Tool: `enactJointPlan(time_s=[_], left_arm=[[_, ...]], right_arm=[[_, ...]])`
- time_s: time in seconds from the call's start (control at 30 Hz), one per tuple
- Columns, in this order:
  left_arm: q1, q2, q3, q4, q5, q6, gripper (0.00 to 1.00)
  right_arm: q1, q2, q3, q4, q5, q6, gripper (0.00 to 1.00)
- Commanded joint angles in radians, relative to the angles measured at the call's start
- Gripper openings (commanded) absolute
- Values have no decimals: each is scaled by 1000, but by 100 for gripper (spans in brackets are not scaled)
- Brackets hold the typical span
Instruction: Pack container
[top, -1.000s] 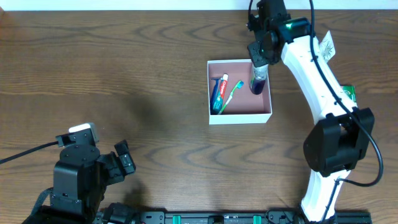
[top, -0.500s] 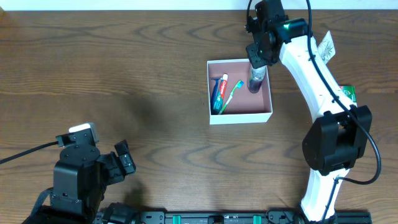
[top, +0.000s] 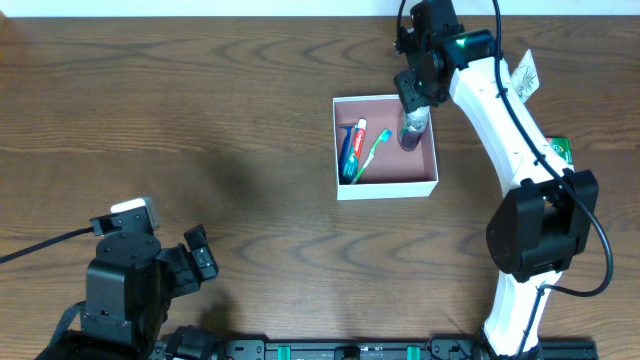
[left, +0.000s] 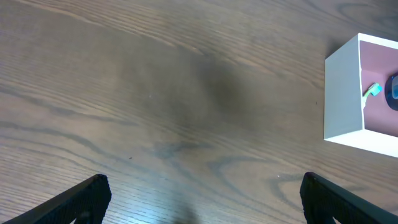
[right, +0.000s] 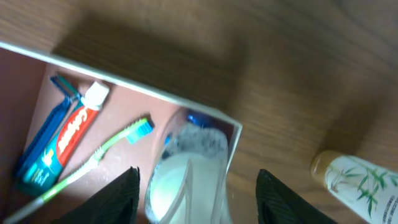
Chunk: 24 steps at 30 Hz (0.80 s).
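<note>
Overhead, the left pincer (top: 200, 258) waits near the near-left corner of the tabletop (top: 200, 120), its jaws wide and empty. It has no part in this step.

Farther back, right of centre and toward the far edge, sits the container (top: 385, 190). A toothpaste (top: 353, 140) and a toothbrush (top: 372, 150) lie flat along its left side, and a clear bottle (top: 413, 130) is in its far right corner.

The right pincer (top: 413, 100) hangs over that bottle. In the wrist view its jaws are partly spread on either side of the bottle, and neither pad seems to press on it, so the step in hand looks like a release.

To do it well, the jaws should spread fully before any lift. The rise should then go straight up, because the right finger is just beside the container's wall and a sideways drift could catch the rim or tip the bottle onto the toothbrush.

A printed bottle (right: 357, 180) lies on the tabletop just past the container's right wall. It is probably the next pick, best approached once the pincer is clear of the rim.
</note>
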<state>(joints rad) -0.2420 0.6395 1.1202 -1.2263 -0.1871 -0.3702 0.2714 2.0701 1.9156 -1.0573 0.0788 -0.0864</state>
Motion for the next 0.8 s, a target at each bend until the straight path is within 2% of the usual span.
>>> enactJointPlan(time_s=[0.0, 0.4, 0.63, 0.77], left_arm=[[6, 0, 0, 0, -8, -9, 98], [6, 0, 0, 0, -8, -9, 98], [6, 0, 0, 0, -8, -9, 98], [6, 0, 0, 0, -8, -9, 98]], right_arm=[[-6, -71, 40, -21, -2, 29, 59], [-46, -338, 116, -52, 32, 37, 68], [-209, -377, 105, -148, 85, 29, 69], [-333, -344, 84, -140, -31, -28, 69]])
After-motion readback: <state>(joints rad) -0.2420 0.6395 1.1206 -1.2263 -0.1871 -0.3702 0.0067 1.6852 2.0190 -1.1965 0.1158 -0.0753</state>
